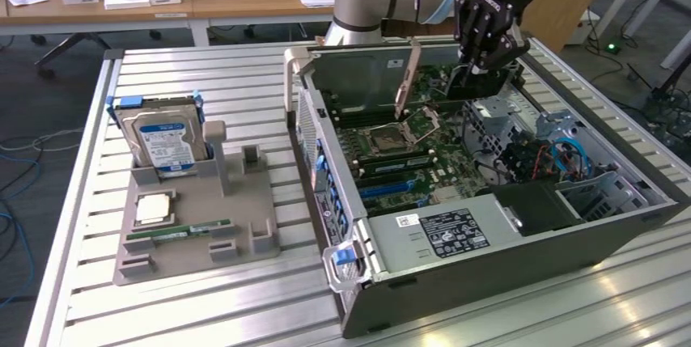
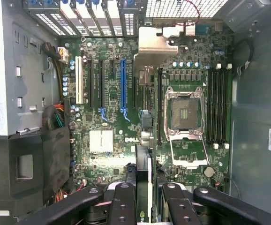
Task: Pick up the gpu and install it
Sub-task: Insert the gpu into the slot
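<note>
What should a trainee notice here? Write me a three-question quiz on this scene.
1. True or false: the gpu lies on the grey holder beside the hard drive.
2. What is the gripper above? A the holder; B the hard drive; C the motherboard in the open computer case.
3. Fill in: the fingers are closed on the ____.
Key: 1 false; 2 C; 3 gpu.
</note>
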Available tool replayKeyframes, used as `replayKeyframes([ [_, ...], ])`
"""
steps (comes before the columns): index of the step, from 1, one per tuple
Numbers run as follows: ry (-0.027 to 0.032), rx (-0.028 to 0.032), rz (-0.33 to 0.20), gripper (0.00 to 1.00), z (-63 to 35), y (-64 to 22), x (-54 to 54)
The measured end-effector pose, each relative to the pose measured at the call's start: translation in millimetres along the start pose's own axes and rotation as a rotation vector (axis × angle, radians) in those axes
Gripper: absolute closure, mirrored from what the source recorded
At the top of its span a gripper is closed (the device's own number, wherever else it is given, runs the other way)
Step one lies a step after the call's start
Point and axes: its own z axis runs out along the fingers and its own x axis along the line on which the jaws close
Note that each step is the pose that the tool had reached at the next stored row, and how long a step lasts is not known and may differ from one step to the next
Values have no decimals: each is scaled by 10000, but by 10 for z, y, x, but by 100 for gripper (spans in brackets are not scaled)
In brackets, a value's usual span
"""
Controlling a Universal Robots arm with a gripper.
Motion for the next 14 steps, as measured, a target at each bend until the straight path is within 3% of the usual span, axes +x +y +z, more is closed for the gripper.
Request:
replayKeyframes([
  [9, 0, 6, 0, 74, 25, 9, 0],
  [14, -1, 39, 0, 74, 68, 34, 1],
])
